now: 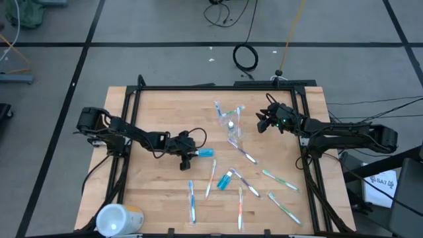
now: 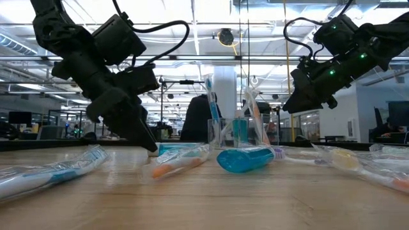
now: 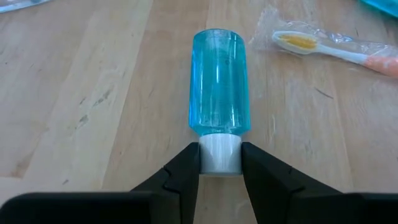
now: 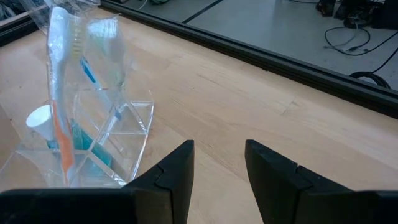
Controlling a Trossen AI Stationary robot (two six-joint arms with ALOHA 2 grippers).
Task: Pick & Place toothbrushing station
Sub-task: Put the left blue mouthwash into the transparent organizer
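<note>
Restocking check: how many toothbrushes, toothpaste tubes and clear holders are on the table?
Toothbrushes: 10
Toothpaste tubes: 3
Holder: 1
Total: 14

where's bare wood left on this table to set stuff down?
Free: the back-left stretch between the table frame and the clear plastic cup, and the front-left strip between the white and yellow cylinder and the nearest toothbrush. Crowded: centre to front-right, where toothbrushes and a toothpaste tube lie scattered. The left gripper grips another tube's cap.
</note>
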